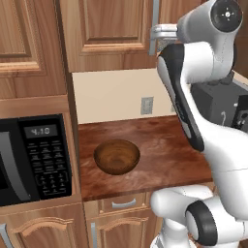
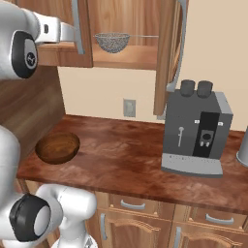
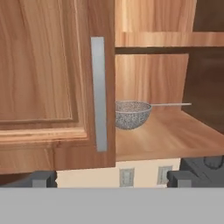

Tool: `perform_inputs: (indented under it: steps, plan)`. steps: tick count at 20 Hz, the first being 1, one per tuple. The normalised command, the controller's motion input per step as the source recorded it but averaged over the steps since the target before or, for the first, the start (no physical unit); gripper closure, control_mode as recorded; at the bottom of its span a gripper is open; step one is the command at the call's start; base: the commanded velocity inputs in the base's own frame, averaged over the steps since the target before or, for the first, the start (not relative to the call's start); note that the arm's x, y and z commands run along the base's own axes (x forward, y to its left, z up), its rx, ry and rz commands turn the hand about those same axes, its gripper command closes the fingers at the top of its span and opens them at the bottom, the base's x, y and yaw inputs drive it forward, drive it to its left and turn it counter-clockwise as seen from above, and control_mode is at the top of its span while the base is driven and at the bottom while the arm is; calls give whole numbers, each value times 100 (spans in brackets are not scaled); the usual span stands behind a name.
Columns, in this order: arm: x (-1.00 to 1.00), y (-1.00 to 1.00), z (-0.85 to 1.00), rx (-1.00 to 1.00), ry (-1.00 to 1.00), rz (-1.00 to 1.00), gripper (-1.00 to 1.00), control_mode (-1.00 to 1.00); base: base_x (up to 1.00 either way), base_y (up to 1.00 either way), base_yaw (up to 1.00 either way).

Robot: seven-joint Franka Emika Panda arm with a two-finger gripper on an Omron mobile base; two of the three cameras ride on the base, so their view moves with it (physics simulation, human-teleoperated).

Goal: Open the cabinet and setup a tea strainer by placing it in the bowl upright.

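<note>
At the top of the frame, the cabinet (image 2: 127, 55) is standing with its right door swung open. The tea strainer (image 2: 112, 42) is sitting upright on its shelf. The bowl (image 2: 57, 147) is resting on the counter (image 2: 126, 155) at lower left, and a grey coffee machine (image 2: 196, 131) is standing at right.

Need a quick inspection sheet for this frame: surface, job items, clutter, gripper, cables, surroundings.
Surface: wooden countertop, dark brown, nothing spilled.
Cabinet: right door swung open, left door shut.
Tea strainer: upright on the cabinet's lower shelf, handle pointing right in the hand view, partly behind the left door's edge.
Bowl: on the countertop beside the microwave, nothing in it.
Clutter: coffee machine at the right of the countertop.
Gripper: open, holds nothing, facing the cabinet near the left door's bar handle.
Cables: nothing seen.
Surroundings: wall outlet, base cabinets below.
</note>
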Motion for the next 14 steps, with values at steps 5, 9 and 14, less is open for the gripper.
perform_inputs:
  steps: [5, 9, 14]
  plan:
    - [24, 32, 0, -6, 0, -4, -100, -100, 0, 0, 0]
    - [20, -1, 0, 4, 1, -2, -100, -100, 0, 0, 0]
    - [36, 0, 0, 1, 20, 0, -100, -100, 0, 0, 0]
